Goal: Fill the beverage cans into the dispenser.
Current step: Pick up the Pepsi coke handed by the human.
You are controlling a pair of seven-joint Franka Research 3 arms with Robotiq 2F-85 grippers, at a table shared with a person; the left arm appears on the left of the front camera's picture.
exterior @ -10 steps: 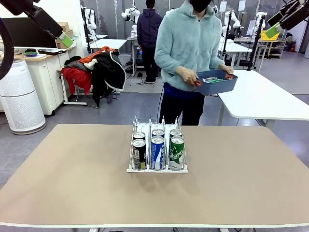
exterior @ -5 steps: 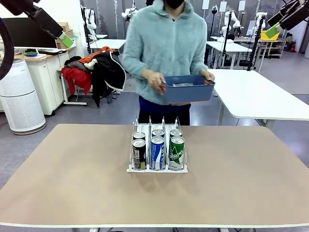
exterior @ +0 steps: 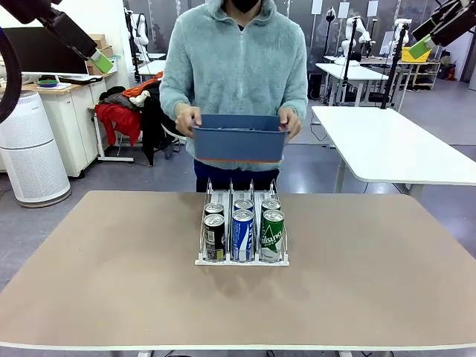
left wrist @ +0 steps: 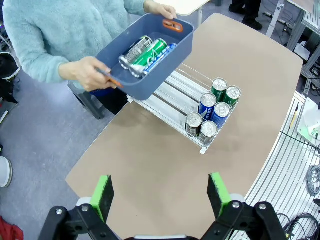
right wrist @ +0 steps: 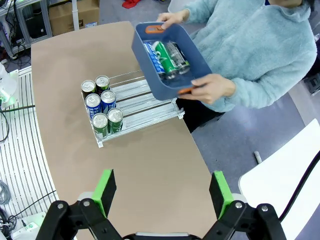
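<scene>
The white dispenser (exterior: 242, 261) stands mid-table with several beverage cans (exterior: 242, 235) at its front: black on the left, blue-and-white in the middle, green on the right. From above, its rails (left wrist: 172, 97) (right wrist: 145, 105) lie bare behind the cans (left wrist: 212, 105) (right wrist: 101, 102). A person at the far side holds a dark blue bin (exterior: 239, 138) with both hands above the rack's back end. Three more cans (left wrist: 145, 52) (right wrist: 167, 57) lie in the bin. My left gripper (exterior: 100, 61) (left wrist: 160, 192) and right gripper (exterior: 420, 48) (right wrist: 163, 189) hang high and open, gripping nothing.
The brown table (exterior: 111, 282) is bare around the rack. A white table (exterior: 401, 152) stands behind on the right. A white air purifier (exterior: 30, 149) and a rack of clothes (exterior: 149, 104) are behind on the left.
The person has carried the blue bin from the right-hand white table to directly behind the dispenser and turned to face it. Both arms have stayed still.
</scene>
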